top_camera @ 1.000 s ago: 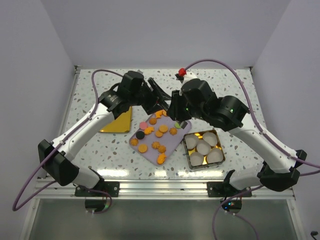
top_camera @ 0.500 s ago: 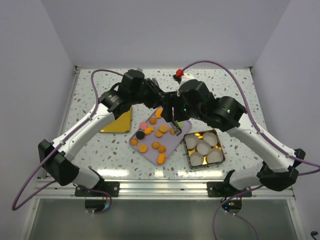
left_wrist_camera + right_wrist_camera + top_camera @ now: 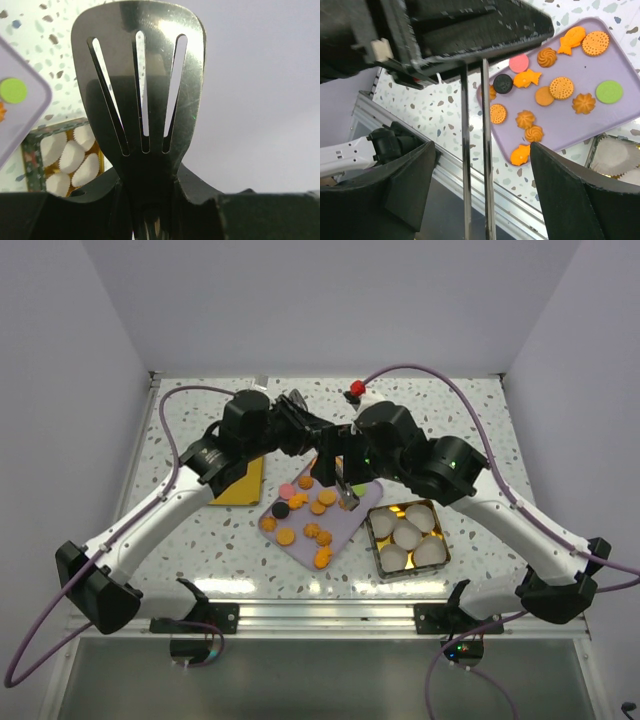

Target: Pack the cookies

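The cookies (image 3: 318,508), mostly orange with pink, black and green ones (image 3: 609,92), lie on a lilac tray (image 3: 600,122). My left gripper (image 3: 147,200) is shut on the neck of a slotted metal spatula (image 3: 142,85), whose blade points away from it. In the top view the left gripper (image 3: 303,428) hangs over the tray's far end. The right gripper (image 3: 482,150) is open, its fingers standing apart on either side of the spatula's two-rod wire handle (image 3: 475,165) without touching it. In the top view the right gripper (image 3: 338,468) is right beside the left one, above the tray.
A square tin (image 3: 372,540) holding white paper cups (image 3: 407,536) stands right of the tray (image 3: 345,525). A gold lid (image 3: 238,485) lies to the left. A small red object (image 3: 356,389) sits on the right arm's wrist.
The right gripper has opened and let go of the spatula handle. The left gripper has closed on the spatula, and the left arm has drawn a little to the left.
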### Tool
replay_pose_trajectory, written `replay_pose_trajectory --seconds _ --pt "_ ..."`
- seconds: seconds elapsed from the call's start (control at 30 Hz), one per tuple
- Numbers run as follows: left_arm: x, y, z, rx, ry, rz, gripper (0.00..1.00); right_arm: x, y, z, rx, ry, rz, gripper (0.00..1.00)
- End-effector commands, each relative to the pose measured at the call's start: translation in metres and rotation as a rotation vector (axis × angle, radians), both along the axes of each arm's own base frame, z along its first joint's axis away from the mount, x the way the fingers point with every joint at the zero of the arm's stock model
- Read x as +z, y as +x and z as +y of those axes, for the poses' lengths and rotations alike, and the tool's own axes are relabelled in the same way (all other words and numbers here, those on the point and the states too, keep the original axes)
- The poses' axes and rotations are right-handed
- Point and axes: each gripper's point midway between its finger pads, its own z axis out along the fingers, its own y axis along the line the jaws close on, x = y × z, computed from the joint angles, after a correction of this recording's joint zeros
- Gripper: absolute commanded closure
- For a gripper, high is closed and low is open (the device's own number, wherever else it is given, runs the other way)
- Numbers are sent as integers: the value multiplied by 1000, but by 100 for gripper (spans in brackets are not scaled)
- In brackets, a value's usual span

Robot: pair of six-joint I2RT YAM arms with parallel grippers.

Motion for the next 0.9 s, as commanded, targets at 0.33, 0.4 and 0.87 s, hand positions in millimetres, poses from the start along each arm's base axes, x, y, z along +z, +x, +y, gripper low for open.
replay_pose_trajectory --seconds 0.33,0.4,0.87 --pt "62 3 10 59 -143 -225 100 8 -1 21 29 99 28 47" --pt "64 3 12 62 -140 -235 100 8 -1 22 29 99 28 54" --pt "64 -6 26 75 -72 -244 40 1 2 11 -19 64 28 80"
